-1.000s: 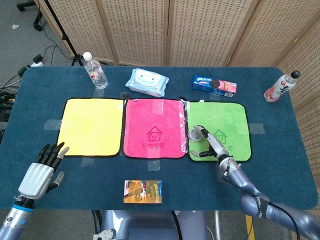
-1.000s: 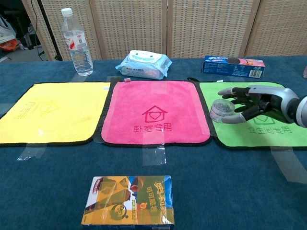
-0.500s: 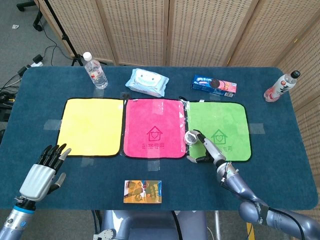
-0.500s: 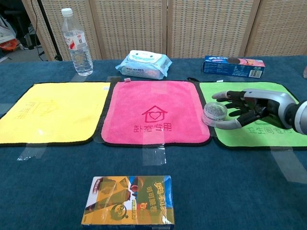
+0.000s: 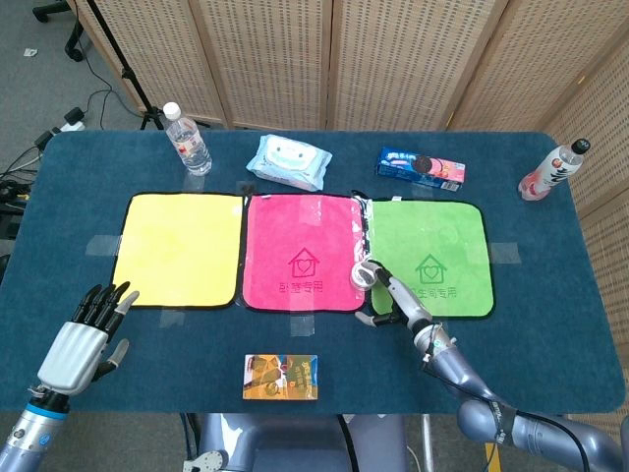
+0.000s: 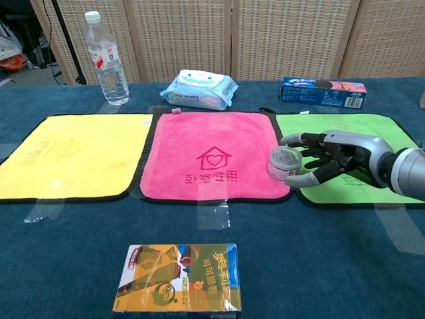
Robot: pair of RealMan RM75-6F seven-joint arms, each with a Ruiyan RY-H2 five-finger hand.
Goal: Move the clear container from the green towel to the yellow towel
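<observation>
Container: the container point(image 6: 285, 163) is held in the right hand point(image 6: 330, 158), fingers wrapped around it, on the pink towel's point(image 6: 212, 153) 3 o'clock edge.
Done: it appears slid off the green towel point(image 6: 362, 174).
Left: slide toward 9 o'clock across the pink towel to the yellow towel point(image 6: 73, 156), then release.
Left hand: the left hand point(image 5: 84, 339) is empty, fingers spread, at the table's 7 o'clock corner.

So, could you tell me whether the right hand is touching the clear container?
Touching. In the chest view the right hand has fingers above and the thumb below the container, pressed against its side at the pink towel's right edge.
</observation>
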